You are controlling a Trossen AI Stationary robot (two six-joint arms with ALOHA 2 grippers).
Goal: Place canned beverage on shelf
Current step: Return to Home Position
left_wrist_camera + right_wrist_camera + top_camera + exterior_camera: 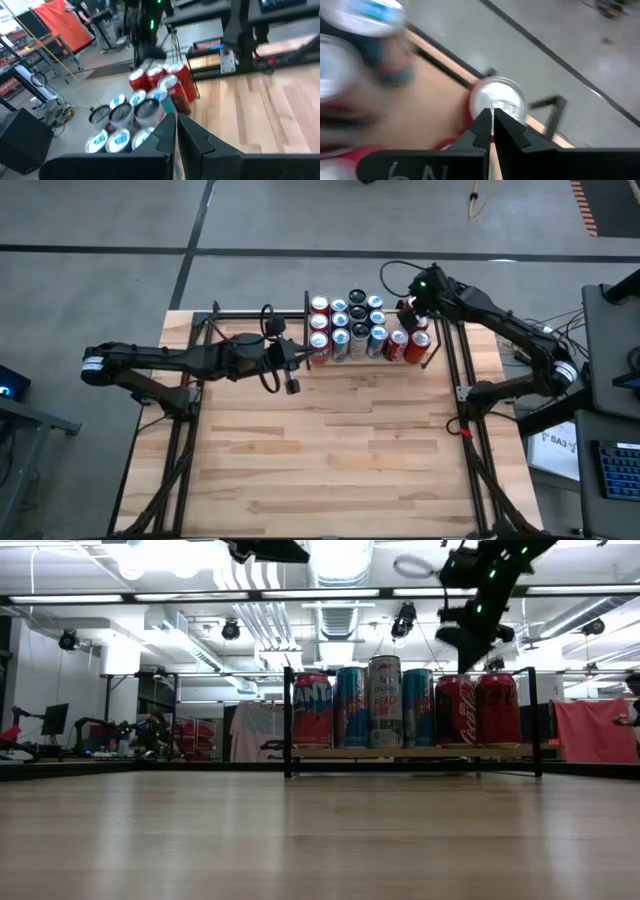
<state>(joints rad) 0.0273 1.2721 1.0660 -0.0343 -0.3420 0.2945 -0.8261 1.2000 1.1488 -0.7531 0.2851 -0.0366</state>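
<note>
Above the right end of the shelf (320,752), with the right gripper (492,114) pinched shut on nothing over the silver top of a red can (506,97): lift straight up before swinging away, so as not to clip the soda cans (350,330) standing packed in rows on that shelf at the table's (350,460) far edge. Likewise for the left gripper (176,117), closed and empty near the shelf's left rail (288,730): draw off from the cans first, then fold home slowly.

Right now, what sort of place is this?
Probably a robotics lab: exposed ceiling ducts, concrete floor with marked lines, equipment benches behind the table. Left gripper beside the shelf, right gripper above its cans.
</note>
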